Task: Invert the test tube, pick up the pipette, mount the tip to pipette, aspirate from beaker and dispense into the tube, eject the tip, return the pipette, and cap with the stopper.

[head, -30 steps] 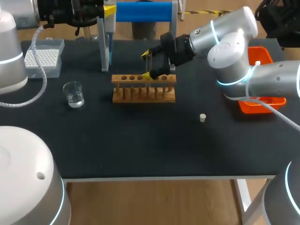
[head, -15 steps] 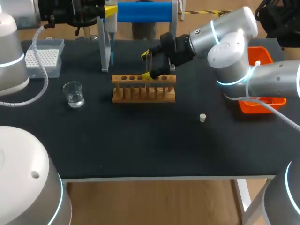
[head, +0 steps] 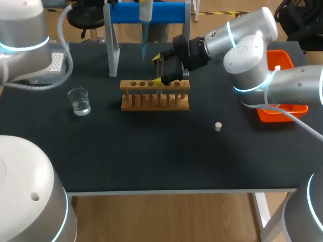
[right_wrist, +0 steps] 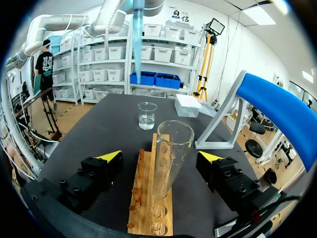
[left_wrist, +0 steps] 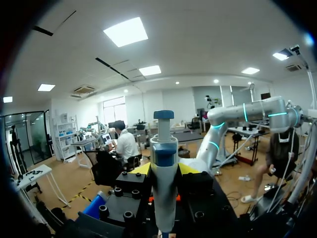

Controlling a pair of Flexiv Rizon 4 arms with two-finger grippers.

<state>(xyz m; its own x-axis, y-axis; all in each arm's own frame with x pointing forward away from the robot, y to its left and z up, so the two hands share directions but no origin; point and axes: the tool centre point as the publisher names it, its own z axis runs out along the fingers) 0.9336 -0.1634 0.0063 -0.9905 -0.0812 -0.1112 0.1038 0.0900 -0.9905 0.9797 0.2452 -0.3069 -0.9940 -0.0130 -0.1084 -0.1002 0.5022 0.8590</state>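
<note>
A clear test tube [right_wrist: 170, 158] stands upright, mouth up, in the wooden rack [head: 155, 95]. My right gripper [right_wrist: 161, 156] is open around the tube, one finger on each side and neither touching; it also shows from above as the right gripper [head: 160, 69]. My left gripper [left_wrist: 164, 169] is shut on the white pipette [left_wrist: 164, 173]. The pipette [head: 145, 15] hangs behind the rack with a blue tip [head: 144, 48] mounted. The glass beaker [head: 79, 101] holds a little clear liquid. The small white stopper [head: 218, 126] lies on the table.
The blue pipette stand [head: 151, 12] rises at the back. The white tip box [head: 57, 61] sits at the back left, partly behind my left arm. An orange bin [head: 282, 85] is at the right, behind my right arm.
My left arm has swung to the right, carrying the pipette from the stand's left post to above the table behind the rack. The right arm and the tube have not moved.
</note>
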